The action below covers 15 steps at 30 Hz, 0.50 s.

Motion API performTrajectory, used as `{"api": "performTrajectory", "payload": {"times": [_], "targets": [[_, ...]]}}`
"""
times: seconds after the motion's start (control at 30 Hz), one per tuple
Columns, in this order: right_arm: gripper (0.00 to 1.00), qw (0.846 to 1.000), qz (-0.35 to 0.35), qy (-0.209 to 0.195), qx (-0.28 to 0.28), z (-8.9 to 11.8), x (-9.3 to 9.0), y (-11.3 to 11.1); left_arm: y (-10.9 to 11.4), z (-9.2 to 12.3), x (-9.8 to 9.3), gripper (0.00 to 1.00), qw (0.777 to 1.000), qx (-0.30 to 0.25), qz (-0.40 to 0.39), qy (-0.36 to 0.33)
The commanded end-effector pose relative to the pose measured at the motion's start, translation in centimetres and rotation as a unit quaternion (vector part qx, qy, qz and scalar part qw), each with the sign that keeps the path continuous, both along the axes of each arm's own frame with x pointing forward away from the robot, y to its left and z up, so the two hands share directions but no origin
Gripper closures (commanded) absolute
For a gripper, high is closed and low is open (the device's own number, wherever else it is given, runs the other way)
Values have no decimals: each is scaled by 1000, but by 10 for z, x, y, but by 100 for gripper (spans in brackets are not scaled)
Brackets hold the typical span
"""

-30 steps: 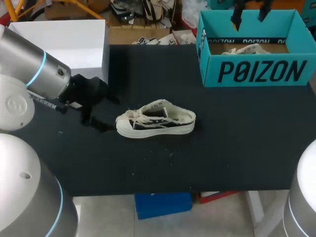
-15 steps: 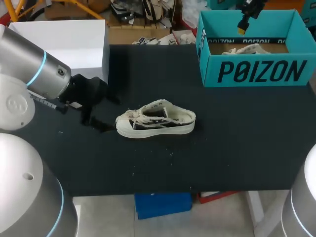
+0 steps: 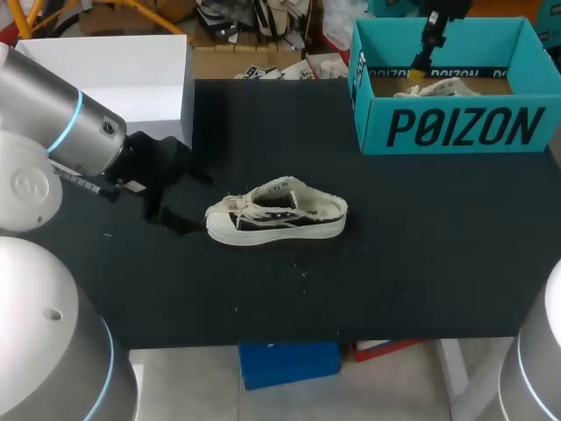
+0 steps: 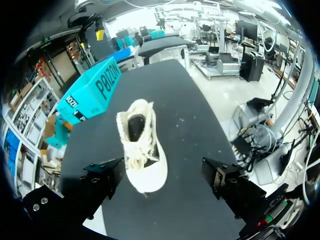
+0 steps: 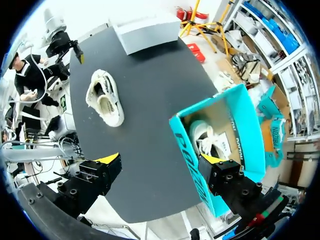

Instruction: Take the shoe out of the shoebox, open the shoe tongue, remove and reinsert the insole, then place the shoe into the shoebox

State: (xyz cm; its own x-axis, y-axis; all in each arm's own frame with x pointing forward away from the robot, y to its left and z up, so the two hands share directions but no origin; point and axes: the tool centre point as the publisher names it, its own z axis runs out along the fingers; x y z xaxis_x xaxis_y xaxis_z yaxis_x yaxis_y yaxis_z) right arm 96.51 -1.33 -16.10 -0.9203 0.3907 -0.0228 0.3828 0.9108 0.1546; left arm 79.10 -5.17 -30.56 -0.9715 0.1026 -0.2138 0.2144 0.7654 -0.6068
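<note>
A cream-and-black canvas shoe [image 3: 277,213] lies on its sole mid-table, toe toward my left arm. My left gripper [image 3: 175,197] hangs open just off that toe; in the left wrist view the shoe [image 4: 139,145] lies ahead of the open left gripper [image 4: 162,175], nothing between the fingers. The teal shoebox [image 3: 456,127] stands at the back right with a second light shoe [image 3: 440,87] inside. My right gripper [image 3: 419,70] hovers open over the box's near-left part. From the right wrist the open gripper [image 5: 161,162] looks down on the shoebox [image 5: 186,145] and its shoe [image 5: 204,137].
A white box [image 3: 131,74] stands at the table's back left, behind my left arm. The dark tabletop [image 3: 421,246] stretches bare between the shoe and the shoebox. The table's front edge runs well clear of the shoe.
My right gripper has turned and moved over the shoebox, its yellow tip now near the shoe inside. The left arm and the shoe on the table have not moved.
</note>
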Motion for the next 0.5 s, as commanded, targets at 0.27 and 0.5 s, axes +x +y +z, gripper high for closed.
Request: {"api": "performTrajectory", "payload": {"times": [0.27, 0.5], "targets": [[0, 999, 47, -9, 23, -27, -65, 58, 0, -2, 0, 0, 1000, -1, 0, -2], [0, 999, 47, -9, 23, -27, -65, 58, 0, -2, 0, 0, 1000, -1, 0, -2]]}}
